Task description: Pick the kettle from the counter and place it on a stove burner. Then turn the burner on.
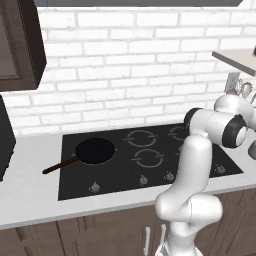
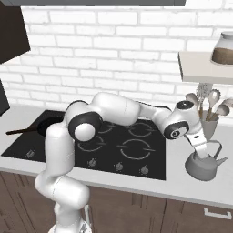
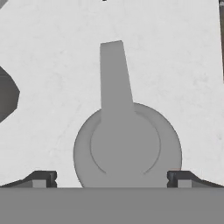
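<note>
The jaws stand spread wide and pinch nothing, their two dark fingertips set at either side of the kettle, which sits directly below and between them. Seen from the hand, the kettle's round grey body fills the gap between the tips, its spout running away from the jaws across the pale table. From the right base view, the jaws hang just above the kettle, close by its thin arched handle; whether they touch it cannot be told. The kettle stands upright on the table, just beside the right edge of the black cooktop. Just behind the jaws stands a grey utensil holder with spoons. To the jaws' left lie the ringed stove burners, the nearest well apart from the kettle. At the cooktop's far left side rests a black frying pan, its handle reaching onto the table. A white brick wall backs the scene.
</note>
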